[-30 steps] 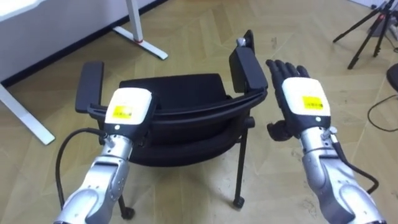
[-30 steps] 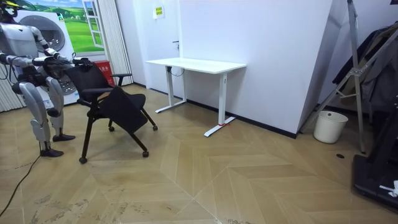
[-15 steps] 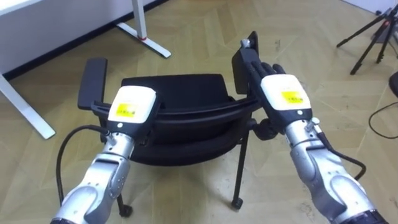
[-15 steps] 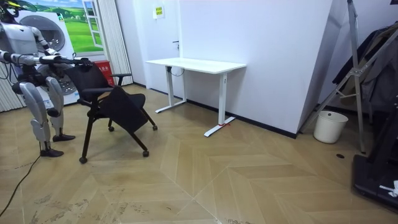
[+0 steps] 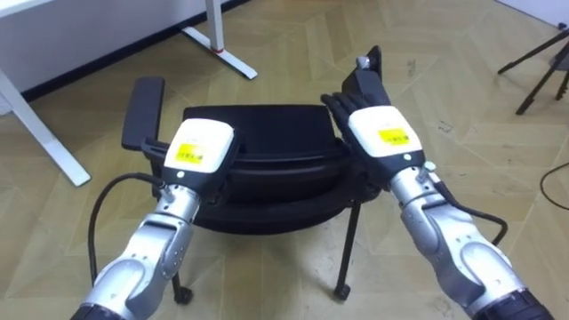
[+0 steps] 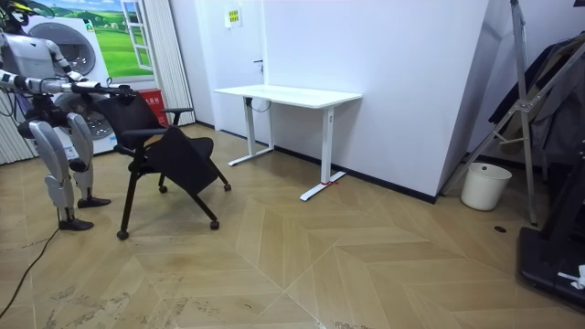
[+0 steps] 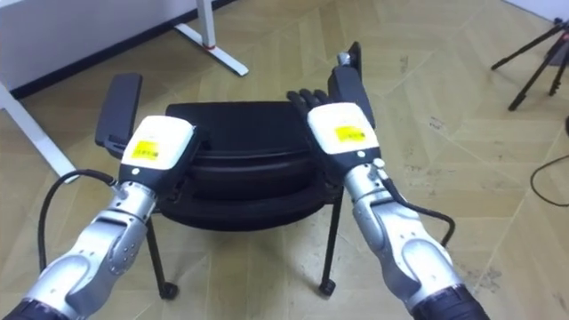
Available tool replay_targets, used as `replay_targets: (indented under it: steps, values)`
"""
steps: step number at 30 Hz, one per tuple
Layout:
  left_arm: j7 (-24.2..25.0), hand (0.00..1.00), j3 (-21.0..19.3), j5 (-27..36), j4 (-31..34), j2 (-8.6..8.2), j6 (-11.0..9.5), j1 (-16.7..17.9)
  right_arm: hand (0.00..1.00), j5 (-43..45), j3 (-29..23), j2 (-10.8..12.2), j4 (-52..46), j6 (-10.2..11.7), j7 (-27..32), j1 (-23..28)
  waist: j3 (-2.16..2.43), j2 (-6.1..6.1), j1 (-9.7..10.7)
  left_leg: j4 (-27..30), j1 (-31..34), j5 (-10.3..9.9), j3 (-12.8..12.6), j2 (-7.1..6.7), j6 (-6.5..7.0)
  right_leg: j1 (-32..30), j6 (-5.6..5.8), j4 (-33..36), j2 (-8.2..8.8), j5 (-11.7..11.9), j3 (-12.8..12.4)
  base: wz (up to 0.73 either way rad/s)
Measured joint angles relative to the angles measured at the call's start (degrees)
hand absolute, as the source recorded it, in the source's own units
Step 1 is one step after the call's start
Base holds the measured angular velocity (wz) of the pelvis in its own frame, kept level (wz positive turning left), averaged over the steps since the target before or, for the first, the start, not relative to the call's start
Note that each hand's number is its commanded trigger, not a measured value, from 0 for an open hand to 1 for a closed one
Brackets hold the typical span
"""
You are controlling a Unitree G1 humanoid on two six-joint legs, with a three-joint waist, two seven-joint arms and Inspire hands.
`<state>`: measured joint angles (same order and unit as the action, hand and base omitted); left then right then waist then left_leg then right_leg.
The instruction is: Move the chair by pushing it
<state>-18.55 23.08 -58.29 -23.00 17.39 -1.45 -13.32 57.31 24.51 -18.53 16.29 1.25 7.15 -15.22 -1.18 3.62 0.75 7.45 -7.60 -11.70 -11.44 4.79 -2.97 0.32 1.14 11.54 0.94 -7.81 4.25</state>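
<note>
A black chair [image 5: 258, 129] with two armrests stands right in front of me, its back toward me. My left hand [image 5: 200, 147] lies on the left part of the chair's back, its fingers hidden under it. My right hand [image 5: 378, 133] is still moving left, open, over the right part of the back beside the right armrest [image 5: 366, 71], dark fingers [image 7: 302, 96] reaching forward over the top edge. In the room view I stand at the room view's left behind the chair [image 6: 160, 142], both arms stretched to it.
A white desk [image 6: 288, 94] stands against the wall beyond the chair; its foot [image 5: 227, 53] shows just ahead. A tripod [image 5: 542, 71] is on the right. A white bin [image 6: 482, 185] stands far off. Wood floor lies open between chair and desk.
My right hand has swung left from open air beside the right armrest over the chair's back. The left hand stays on the back. The eye view has shifted slightly.
</note>
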Motion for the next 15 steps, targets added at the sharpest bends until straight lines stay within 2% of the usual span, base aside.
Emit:
replay_targets:
  steps: [5, 15]
  values:
    - [0.3, 1.00, 0.3, -0.2, -0.7, -1.03, -0.3, -1.2, 0.00, 0.1, 1.2, 0.4, 3.1, -0.1, -2.7, -0.5, -0.07, 0.02, -0.9, 0.0, 0.6, 0.0, 0.8, 0.02, 0.01, -0.2, 0.00, 0.0, 0.06, 0.0, 0.6, 0.07]
    - [0.3, 1.00, 0.4, -1.4, -0.5, -1.24, -1.0, -1.2, 0.00, 1.8, 1.3, 0.4, 3.8, 0.2, -4.8, -0.5, 0.04, 0.26, -1.3, 0.3, 1.1, 0.0, 2.1, 0.07, 0.01, -0.4, 0.00, 0.0, 0.07, 0.0, 1.1, 0.02]
